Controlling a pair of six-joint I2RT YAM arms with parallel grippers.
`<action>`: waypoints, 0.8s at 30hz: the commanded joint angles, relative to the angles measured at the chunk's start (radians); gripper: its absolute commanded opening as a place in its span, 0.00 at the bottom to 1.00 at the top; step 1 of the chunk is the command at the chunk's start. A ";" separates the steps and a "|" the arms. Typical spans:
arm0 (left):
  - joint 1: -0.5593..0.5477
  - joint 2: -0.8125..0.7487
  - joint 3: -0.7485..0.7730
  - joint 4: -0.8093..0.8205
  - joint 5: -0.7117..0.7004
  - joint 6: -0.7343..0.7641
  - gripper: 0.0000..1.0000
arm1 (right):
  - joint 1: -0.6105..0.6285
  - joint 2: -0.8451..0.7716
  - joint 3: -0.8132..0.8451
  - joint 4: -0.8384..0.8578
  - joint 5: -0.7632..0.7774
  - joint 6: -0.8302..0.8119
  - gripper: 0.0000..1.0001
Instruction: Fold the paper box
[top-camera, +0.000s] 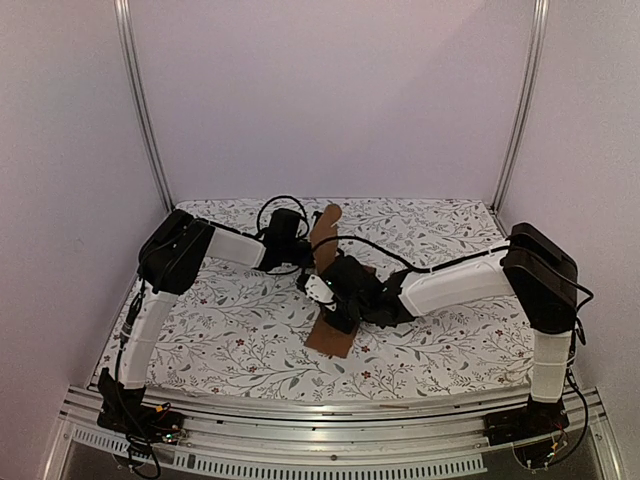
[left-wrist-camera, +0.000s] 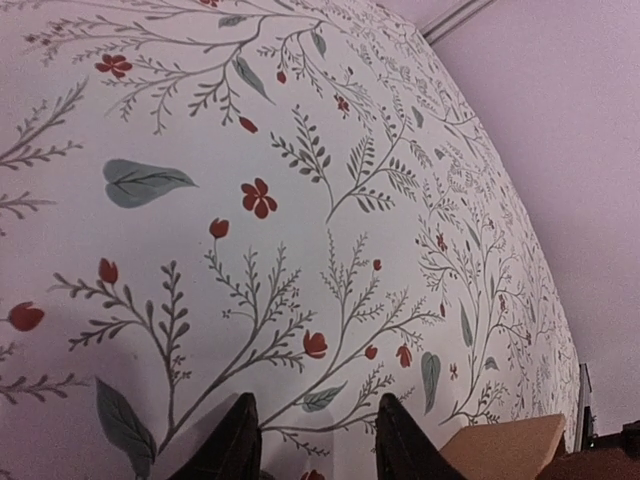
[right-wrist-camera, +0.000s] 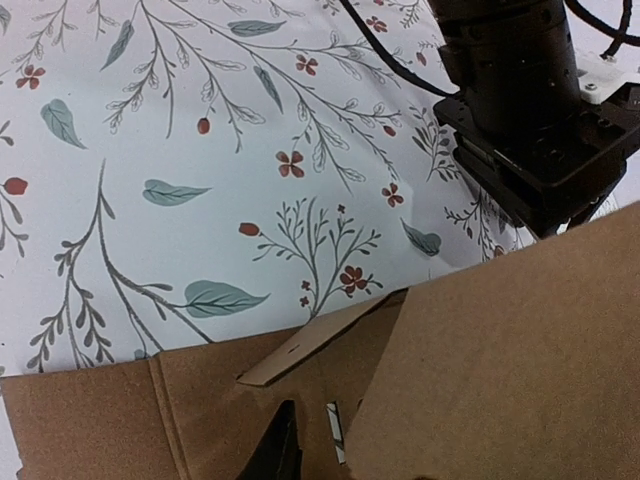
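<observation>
The paper box (top-camera: 331, 335) is a brown cardboard sheet lying mid-table, with one flap (top-camera: 325, 224) standing up at its far end. My left gripper (top-camera: 304, 240) hovers close by that flap. In the left wrist view its gripper (left-wrist-camera: 318, 440) is open over bare cloth, and a cardboard corner (left-wrist-camera: 510, 445) lies to its right. My right gripper (top-camera: 334, 298) is down on the sheet's middle. In the right wrist view one dark finger (right-wrist-camera: 282, 450) rests against the cardboard (right-wrist-camera: 120, 420). A raised panel (right-wrist-camera: 510, 360) hides the other finger.
A floral tablecloth (top-camera: 220, 330) covers the table, with white walls and metal posts (top-camera: 145, 110) around it. The left arm's black wrist (right-wrist-camera: 530, 110) hangs low just left of the raised panel. Cables (top-camera: 290, 205) loop over the box area.
</observation>
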 joint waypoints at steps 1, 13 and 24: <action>-0.007 -0.036 -0.025 0.006 0.020 0.012 0.39 | -0.031 0.017 0.008 0.017 0.048 -0.008 0.16; 0.013 -0.065 -0.090 0.056 0.006 -0.019 0.39 | -0.042 -0.109 -0.028 -0.125 -0.301 -0.045 0.36; 0.130 -0.339 -0.313 -0.041 -0.184 -0.003 0.50 | -0.151 -0.331 -0.071 -0.401 -0.401 -0.140 0.48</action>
